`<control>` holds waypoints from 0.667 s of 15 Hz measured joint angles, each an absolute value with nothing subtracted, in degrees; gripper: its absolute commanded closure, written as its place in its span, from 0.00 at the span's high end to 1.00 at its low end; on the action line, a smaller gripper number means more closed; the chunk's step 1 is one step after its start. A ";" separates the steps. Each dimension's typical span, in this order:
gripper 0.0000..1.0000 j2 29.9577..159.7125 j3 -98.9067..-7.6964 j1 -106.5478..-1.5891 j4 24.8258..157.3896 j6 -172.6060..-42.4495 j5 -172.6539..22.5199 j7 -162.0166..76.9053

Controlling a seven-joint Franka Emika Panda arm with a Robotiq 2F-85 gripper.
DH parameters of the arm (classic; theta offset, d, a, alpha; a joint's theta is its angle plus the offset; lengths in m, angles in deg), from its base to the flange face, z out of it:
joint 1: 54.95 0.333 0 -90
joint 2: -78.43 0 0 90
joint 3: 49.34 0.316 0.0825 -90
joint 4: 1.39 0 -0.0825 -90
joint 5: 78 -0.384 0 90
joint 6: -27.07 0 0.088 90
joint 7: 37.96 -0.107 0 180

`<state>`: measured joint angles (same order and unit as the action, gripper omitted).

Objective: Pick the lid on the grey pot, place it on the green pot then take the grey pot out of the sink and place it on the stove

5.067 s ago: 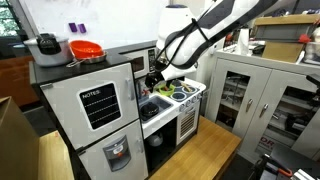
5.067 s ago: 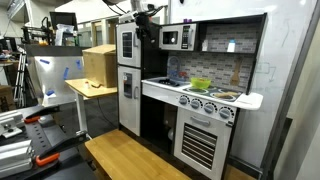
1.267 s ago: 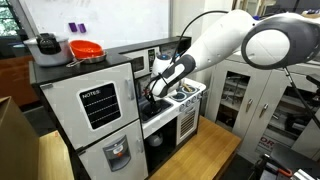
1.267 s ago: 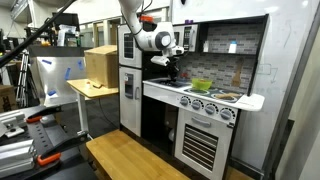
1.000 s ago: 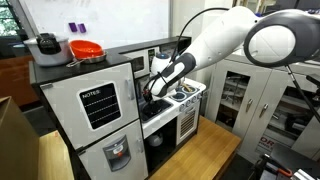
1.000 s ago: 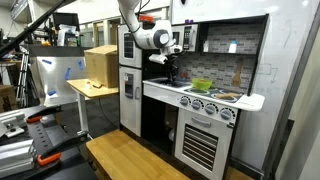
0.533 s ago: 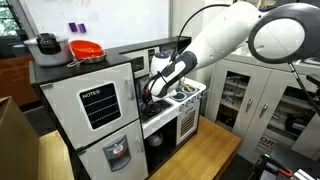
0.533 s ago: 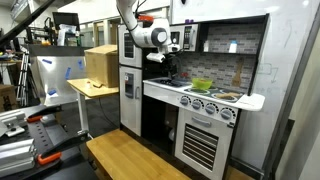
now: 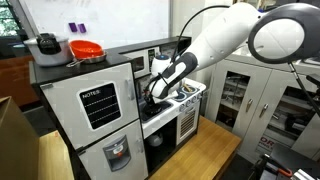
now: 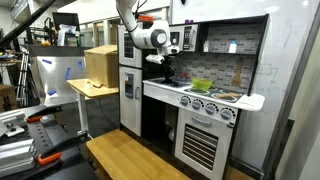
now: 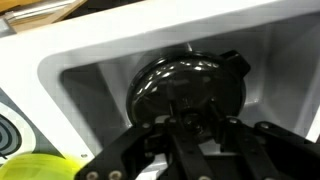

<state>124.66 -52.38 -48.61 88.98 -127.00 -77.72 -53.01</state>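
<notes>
The gripper (image 11: 192, 116) hangs low in the sink (image 11: 85, 72), centred over the pot lid (image 11: 158, 85) to grasp it; whether its jaws have closed I cannot tell

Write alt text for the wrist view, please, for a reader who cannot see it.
The end effector hangs close over a dark, shiny pot lid inside a white sink. A yellow-green object shows at the lower left corner.
</notes>
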 measured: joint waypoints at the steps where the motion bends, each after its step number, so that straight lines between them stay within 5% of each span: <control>1: 0.08 124.68 -52.38 -48.61 88.96 -126.97 -77.72 -53.02; 2: 0.08 124.68 -52.38 -48.61 88.94 -126.95 -77.72 -53.02; 3: 0.55 124.69 -52.39 -48.60 88.91 -126.91 -77.72 -53.02; 4: 0.16 124.70 -52.39 -48.60 88.88 -126.86 -77.72 -53.02; 7: 0.07 124.77 -52.38 -48.57 88.73 -126.67 -77.72 -53.03; 10: 0.08 124.82 -52.38 -48.55 88.59 -126.62 -77.72 -53.03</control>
<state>124.82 -52.38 -48.55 88.59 -126.62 -77.72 -53.03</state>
